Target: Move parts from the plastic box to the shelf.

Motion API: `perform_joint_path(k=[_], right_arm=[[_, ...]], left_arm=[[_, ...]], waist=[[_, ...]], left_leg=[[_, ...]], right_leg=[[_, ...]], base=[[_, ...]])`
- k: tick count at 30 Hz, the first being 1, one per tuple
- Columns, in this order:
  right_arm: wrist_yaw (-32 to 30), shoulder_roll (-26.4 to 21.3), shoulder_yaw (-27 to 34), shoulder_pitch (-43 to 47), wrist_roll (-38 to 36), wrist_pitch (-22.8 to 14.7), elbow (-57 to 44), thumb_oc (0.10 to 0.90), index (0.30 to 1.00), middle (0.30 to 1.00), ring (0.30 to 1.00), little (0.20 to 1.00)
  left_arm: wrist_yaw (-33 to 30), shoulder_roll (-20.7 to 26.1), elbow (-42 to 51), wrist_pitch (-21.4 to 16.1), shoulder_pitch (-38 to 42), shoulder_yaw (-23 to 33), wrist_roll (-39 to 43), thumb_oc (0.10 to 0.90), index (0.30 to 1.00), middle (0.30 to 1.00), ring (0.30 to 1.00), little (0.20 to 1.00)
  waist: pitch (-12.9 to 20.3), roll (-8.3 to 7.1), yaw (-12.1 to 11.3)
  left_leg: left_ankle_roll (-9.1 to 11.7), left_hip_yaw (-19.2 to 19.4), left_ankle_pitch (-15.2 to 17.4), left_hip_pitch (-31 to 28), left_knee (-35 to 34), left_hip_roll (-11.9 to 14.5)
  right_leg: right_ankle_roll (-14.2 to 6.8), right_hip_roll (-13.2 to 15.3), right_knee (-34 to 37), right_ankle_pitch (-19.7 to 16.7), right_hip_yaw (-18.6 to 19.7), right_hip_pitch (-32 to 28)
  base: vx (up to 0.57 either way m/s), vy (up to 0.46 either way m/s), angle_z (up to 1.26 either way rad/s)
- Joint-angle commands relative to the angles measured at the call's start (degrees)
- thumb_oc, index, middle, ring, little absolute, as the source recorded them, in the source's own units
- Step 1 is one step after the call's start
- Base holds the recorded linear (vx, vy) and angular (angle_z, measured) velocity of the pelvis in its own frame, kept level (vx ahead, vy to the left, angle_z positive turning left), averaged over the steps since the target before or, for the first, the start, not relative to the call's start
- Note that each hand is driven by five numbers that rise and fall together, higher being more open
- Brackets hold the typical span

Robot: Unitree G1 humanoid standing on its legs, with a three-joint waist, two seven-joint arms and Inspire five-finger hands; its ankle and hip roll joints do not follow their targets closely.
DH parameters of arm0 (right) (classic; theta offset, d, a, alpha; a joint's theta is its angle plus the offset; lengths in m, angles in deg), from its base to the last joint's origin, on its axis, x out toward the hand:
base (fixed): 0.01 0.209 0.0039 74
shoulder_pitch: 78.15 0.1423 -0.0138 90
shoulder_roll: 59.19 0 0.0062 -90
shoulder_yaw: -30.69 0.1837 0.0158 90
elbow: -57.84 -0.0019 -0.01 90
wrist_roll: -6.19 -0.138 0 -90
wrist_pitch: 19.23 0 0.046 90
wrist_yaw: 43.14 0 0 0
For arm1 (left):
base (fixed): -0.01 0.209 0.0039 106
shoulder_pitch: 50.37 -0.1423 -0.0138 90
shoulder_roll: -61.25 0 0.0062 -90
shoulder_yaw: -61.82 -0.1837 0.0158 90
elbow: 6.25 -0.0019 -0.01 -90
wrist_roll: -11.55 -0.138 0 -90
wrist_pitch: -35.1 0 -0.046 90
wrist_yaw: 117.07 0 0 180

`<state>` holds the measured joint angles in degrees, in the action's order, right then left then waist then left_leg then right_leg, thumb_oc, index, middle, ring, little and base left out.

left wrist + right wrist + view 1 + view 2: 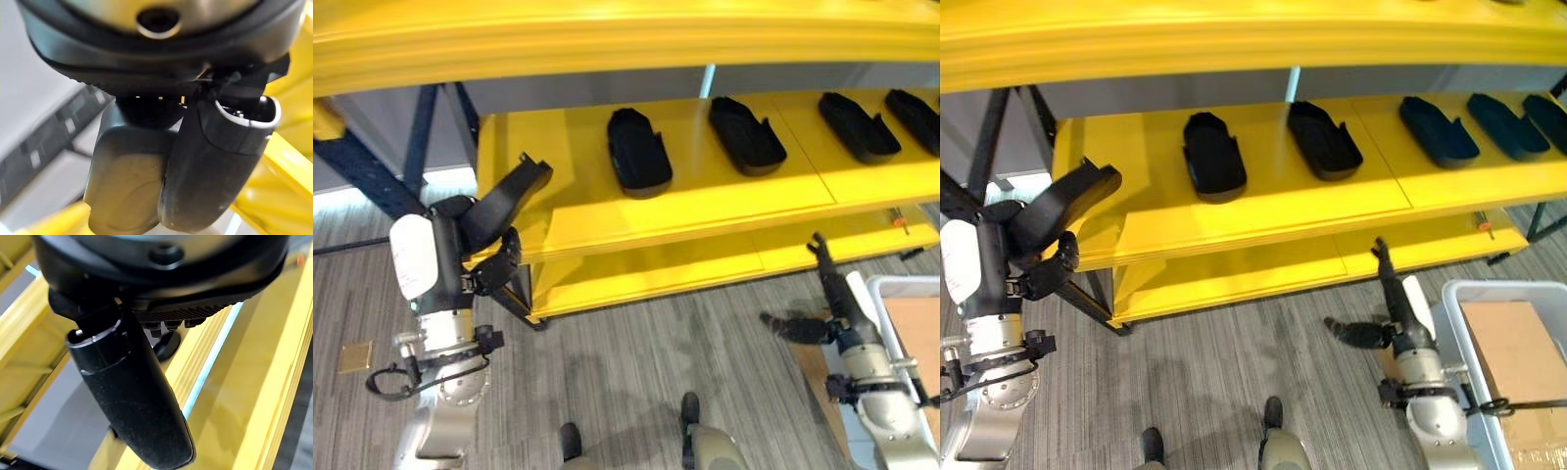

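left hand fingers [497, 271]: curled around a black part [509, 199], thumb side clamped on its lower end; the left wrist view shows the dark part pressed close against the hand.
left hand [475, 245]: raised at the left end of the shelf, beside the front edge of the middle deck.
held part: long, dark, shoe-shaped moulding, tilted up and to the right, upper tip over the left end of the middle deck; cannot tell if it touches the deck.
right hand fingers [1383, 266]: straight, together, pointing up toward the shelf's lower deck; thumb [1351, 333] sticks out to the left, apart from them. Nothing in the grasp.
right hand [1400, 311]: low, above the floor, just in front of the lower deck, just beside the plastic box.
shelf [724, 201]: yellow, with a top beam, middle deck and lower deck; dark blue braces at the left end.
parts on shelf: five black mouldings of the same shape lying on the middle deck in a row, spaced apart; first [639, 149], second [745, 134], third [858, 126], fourth [914, 118], fifth at the right edge.
plastic box [1450, 299]: pale, on the floor at lower right, near the shelf's right end.
box content: a brown cardboard sheet [1516, 355] lies inside; cannot tell what is under it.
floor [646, 343]: grey striped carpet.
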<state>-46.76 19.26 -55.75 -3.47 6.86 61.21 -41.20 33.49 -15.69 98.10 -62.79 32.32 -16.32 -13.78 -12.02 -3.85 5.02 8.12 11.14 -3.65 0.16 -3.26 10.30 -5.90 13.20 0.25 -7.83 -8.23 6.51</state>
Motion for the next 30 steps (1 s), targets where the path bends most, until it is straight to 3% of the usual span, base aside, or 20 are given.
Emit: perform_joint_path(k=[1,4,10,21,26,27,30], right_arm=[[-2.05,-2.71,3.8,5.78,0.39,-4.25,-5.33,0.9,1.0,1.0,1.0,1.0],[-1.64,-2.63,3.09,6.53,0.94,-3.74,-4.55,0.9,1.0,1.0,1.0,1.0],[-1.07,-2.82,3.41,6.43,0.98,-3.36,-4.06,0.9,1.0,1.0,1.0,1.0],[1.36,-4.45,1.29,9.47,-0.94,-3.2,-3.11,0.9,1.0,1.0,1.0,1.0],[1.82,-4.72,1.08,10.15,-1.28,-3.28,-2.77,0.9,1.0,1.0,1.0,1.0],[2.45,-5.4,-0.18,11.5,-1.72,-3.23,-2.17,0.9,1.0,1.0,1.0,1.0],[2.83,-5.39,-0.37,11.94,-2.04,-3.27,-2.02,0.9,1.0,1.0,1.0,1.0]], left_arm=[[-5.4,5.52,7.1,-4.44,3.01,4.57,-0.32,0.4,0.3,0.3,0.3,0.3],[-4.86,7.57,5.32,-3.09,4.01,3.54,-2.31,0.4,0.3,0.3,0.3,0.3],[-2.63,10.21,1.17,-1.81,5.52,0.62,-5.84,0.4,0.3,0.3,0.3,0.3],[5.11,16.82,-8.78,-0.51,13.63,-11.08,-15.12,0.4,0.3,0.3,0.3,0.3],[5.5,17.94,-11.04,-0.28,15.24,-12.65,-16.77,0.4,0.3,0.3,0.3,0.3],[6.89,20.39,-14.92,1.3,18.14,-15.06,-20.21,0.4,0.3,0.3,0.3,0.3],[6.65,19.8,-15.99,1.38,18.86,-15.16,-20.44,0.4,0.3,0.3,0.3,0.3]], waist=[[5.62,0.0,-0.13],[6.19,-0.73,0.01],[6.52,-1.16,0.67],[3.76,-0.15,3.89],[3.11,0.05,4.18],[1.78,0.44,4.92],[0.94,0.45,4.95]], left_leg=[[-0.18,-0.31,0.47,-0.27,0.69,3.56],[-0.63,1.06,1.81,-0.52,1.38,2.39],[-0.26,2.17,1.99,-0.45,1.71,2.57],[1.47,4.46,0.32,0.74,1.72,5.12],[1.62,5.0,0.05,0.95,1.46,5.46],[1.83,5.36,-0.35,1.47,1.3,5.76],[1.85,5.24,-0.41,1.95,1.4,5.87]], right_leg=[[-6.12,4.6,-1.73,3.74,-0.56,-4.76],[-7.07,5.84,-0.63,2.07,-0.73,-4.57],[-7.49,6.02,0.23,1.42,-1.26,-4.46],[-7.06,4.29,0.03,1.93,-0.39,-0.69],[-6.97,3.98,-0.21,2.04,0.19,0.51],[-6.98,3.72,-0.59,1.94,0.79,2.09],[-6.91,3.72,-0.85,1.99,0.87,2.8]], base=[[0.08,0.153,0.13],[0.07,0.09,0.02],[0.05,0.018,-0.12],[0.0,-0.019,-0.1],[-0.02,-0.006,-0.19],[-0.04,-0.005,-0.13],[-0.03,-0.003,-0.07]])
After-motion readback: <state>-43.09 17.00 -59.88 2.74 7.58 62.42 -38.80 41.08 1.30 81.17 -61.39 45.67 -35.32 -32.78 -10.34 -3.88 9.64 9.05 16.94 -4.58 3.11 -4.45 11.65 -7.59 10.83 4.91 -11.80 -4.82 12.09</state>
